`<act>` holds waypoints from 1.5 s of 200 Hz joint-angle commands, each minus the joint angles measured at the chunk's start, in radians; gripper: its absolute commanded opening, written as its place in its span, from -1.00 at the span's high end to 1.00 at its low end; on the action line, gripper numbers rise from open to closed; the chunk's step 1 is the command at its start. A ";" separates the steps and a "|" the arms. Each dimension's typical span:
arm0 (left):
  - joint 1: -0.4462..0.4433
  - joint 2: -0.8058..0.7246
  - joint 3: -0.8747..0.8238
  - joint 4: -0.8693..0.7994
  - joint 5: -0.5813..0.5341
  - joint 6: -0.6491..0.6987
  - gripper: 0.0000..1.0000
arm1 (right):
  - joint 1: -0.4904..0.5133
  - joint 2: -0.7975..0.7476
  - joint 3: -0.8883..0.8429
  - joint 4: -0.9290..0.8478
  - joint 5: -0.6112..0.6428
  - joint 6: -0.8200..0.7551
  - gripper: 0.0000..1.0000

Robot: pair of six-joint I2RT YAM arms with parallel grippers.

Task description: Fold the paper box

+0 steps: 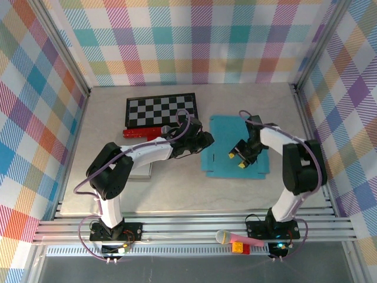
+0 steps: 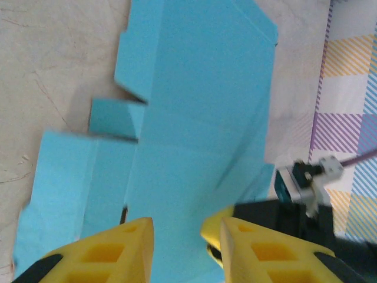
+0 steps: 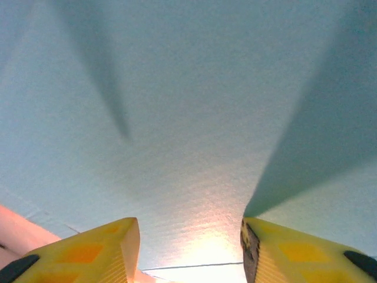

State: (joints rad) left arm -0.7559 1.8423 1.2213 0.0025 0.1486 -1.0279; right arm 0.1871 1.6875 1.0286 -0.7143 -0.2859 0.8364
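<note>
Facing the flat paper box [image 1: 225, 132], left tool [image 2: 179, 229] and right tool [image 3: 189, 229] both parted, empty; I'd crease along scores.

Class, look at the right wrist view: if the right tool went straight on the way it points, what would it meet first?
The blue paper box, an unfolded sheet. It spans the gap ahead of the right tool and looks very near, though depth is hard to judge.
</note>
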 commanded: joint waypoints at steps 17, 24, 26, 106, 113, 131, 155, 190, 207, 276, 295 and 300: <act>0.018 0.003 0.006 -0.035 0.020 0.061 0.31 | -0.006 -0.247 0.008 -0.028 -0.011 -0.109 -0.12; 0.021 0.021 0.026 -0.050 0.025 0.079 0.31 | -0.006 -0.313 -0.026 -0.041 -0.004 -0.084 -0.15; 0.023 0.024 0.033 -0.054 0.027 0.084 0.31 | -0.006 -0.318 -0.032 -0.042 -0.004 -0.079 -0.16; 0.032 0.183 0.142 -0.095 0.109 0.159 0.33 | 0.024 -0.994 -0.706 0.327 -0.043 0.465 -0.34; 0.032 0.189 0.147 -0.103 0.108 0.172 0.33 | 0.025 -0.966 -0.707 0.328 -0.049 0.462 -0.33; 0.032 0.203 0.156 -0.113 0.106 0.200 0.33 | 0.025 -0.894 -0.710 0.360 -0.046 0.446 -0.32; 0.032 0.215 0.157 -0.133 0.102 0.220 0.33 | 0.025 -0.855 -0.726 0.443 0.003 0.459 -0.31; 0.032 0.237 0.155 -0.150 0.107 0.230 0.35 | 0.025 -0.787 -0.768 0.540 0.002 0.480 -0.28; 0.032 0.242 0.149 -0.151 0.106 0.231 0.36 | 0.024 -0.789 -0.789 0.583 0.022 0.483 -0.27; 0.032 0.238 0.140 -0.162 0.141 0.175 0.38 | 0.024 -0.762 -0.878 0.814 0.057 0.538 -0.18; 0.032 0.219 0.111 -0.132 0.178 0.104 0.39 | 0.024 -0.740 -0.845 0.825 0.050 0.523 -0.17; 0.032 0.210 0.099 -0.117 0.183 0.087 0.39 | 0.024 -0.739 -0.835 0.817 0.048 0.516 -0.17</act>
State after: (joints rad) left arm -0.7303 2.0674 1.3540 -0.1055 0.2768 -0.8528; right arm 0.2089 0.8894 0.2043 -0.1276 -0.2897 1.3781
